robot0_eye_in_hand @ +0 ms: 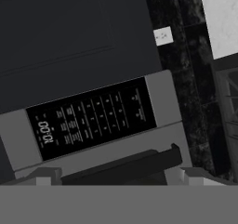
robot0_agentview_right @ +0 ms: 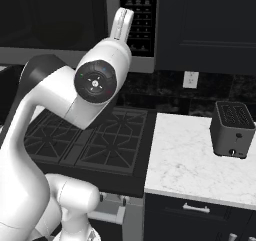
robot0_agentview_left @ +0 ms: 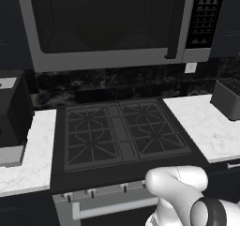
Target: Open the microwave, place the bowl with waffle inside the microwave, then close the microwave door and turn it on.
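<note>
The microwave (robot0_agentview_left: 112, 26) fills the top of the left base view, its microwave door (robot0_agentview_left: 105, 18) shut, above a black stove (robot0_agentview_left: 119, 133). White marble counter (robot0_agentview_left: 206, 122) at right carries a toaster (robot0_agentview_right: 231, 130). The tool stands wide, holding nothing.

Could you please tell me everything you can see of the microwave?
The microwave is a wide box with a grey, metal-looking frame, mounted above the stove. Its door is a broad dark glass window and looks shut, with a slim dark vertical handle at its right edge. Right of that sits a black button panel, whose clock display reads in the hand view. Nothing appears to touch it.
</note>
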### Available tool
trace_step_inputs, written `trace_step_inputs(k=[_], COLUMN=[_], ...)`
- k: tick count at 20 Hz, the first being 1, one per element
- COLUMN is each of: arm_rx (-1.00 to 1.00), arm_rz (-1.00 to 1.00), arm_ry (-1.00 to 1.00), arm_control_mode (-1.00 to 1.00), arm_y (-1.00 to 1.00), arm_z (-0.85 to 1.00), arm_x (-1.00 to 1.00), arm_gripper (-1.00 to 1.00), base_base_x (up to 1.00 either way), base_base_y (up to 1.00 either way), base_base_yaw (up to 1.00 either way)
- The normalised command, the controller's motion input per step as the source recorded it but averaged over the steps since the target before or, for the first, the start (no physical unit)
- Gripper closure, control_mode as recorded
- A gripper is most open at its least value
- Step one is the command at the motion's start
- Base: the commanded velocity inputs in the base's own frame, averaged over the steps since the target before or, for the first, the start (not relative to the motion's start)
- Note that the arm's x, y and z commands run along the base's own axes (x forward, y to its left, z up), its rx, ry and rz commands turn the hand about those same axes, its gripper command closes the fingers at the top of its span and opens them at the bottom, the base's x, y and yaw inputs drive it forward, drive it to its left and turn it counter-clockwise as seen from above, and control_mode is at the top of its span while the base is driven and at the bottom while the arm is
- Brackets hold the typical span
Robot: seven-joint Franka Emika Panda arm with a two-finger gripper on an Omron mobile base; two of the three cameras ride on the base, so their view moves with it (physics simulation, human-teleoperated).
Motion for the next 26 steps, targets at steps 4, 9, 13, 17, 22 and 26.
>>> trace_step_inputs(k=[4,9,13,17,22,26], arm_rx=[0.00,0.00,0.00,0.00,0.00,0.00], arm_rz=[0.00,0.01,0.03,0.03,0.03,0.05], arm_ry=[0.00,0.00,0.00,0.00,0.00,0.00], arm_control_mode=[-1.00,-1.00,-1.00,-1.00,-1.00,-1.00], arm_y=[0.00,0.00,-0.01,-0.06,-0.15,-0.24], arm_z=[0.00,0.00,-0.01,0.00,0.00,0.00], arm_x=[0.06,0.01,0.07,0.08,0.08,0.16], arm_gripper=[-1.00,-1.00,-1.00,-1.00,-1.00,-1.00], base_base_x=[0.00,0.00,0.00,0.00,0.00,0.00], base_base_y=[0.00,0.00,0.00,0.00,0.00,0.00], base_base_yaw=[0.00,0.00,0.00,0.00,0.00,0.00])
